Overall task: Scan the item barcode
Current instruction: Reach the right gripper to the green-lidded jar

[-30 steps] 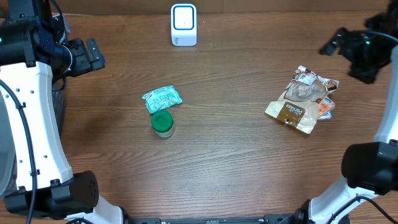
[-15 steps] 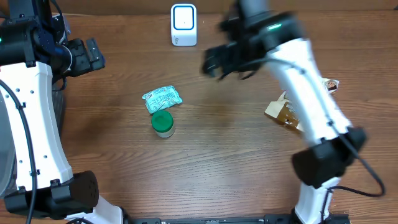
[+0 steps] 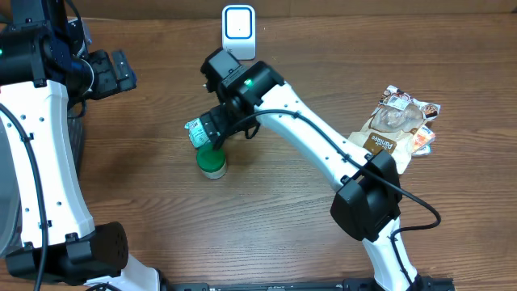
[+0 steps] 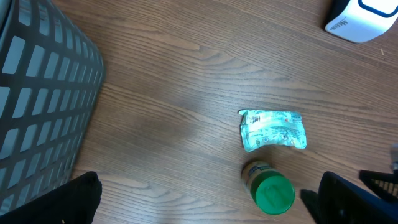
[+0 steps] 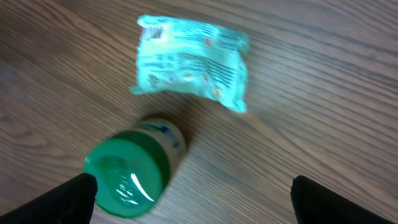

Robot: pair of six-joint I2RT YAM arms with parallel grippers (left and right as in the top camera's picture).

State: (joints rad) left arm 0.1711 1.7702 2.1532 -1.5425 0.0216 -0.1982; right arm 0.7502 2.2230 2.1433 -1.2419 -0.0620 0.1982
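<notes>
Bottle (image 3: 212, 162) and packet (image 5: 189, 65) on desk (image 3: 283, 226); scanner (image 3: 238, 32) at far edge.
Right fingers (image 5: 68, 198) held apart above both, nothing gripped; left fingers (image 4: 68, 199) spread, far left.

Wooden table (image 3: 275, 234) on every side: dark brown top, grain running left to right in the overhead view, fine pale streaks between darker bands. Fills nearly the whole overhead frame and serves as the only backdrop in both wrist views. Paler tan strip (image 3: 153, 8) along the far edge, at the top of the overhead view. Grey basket (image 4: 37, 106) with a grid of rectangular openings at the left side, looming large in the left wrist view. Soft, even light throughout; dull sheen on the wood, only faint, blurred shadows.
</notes>
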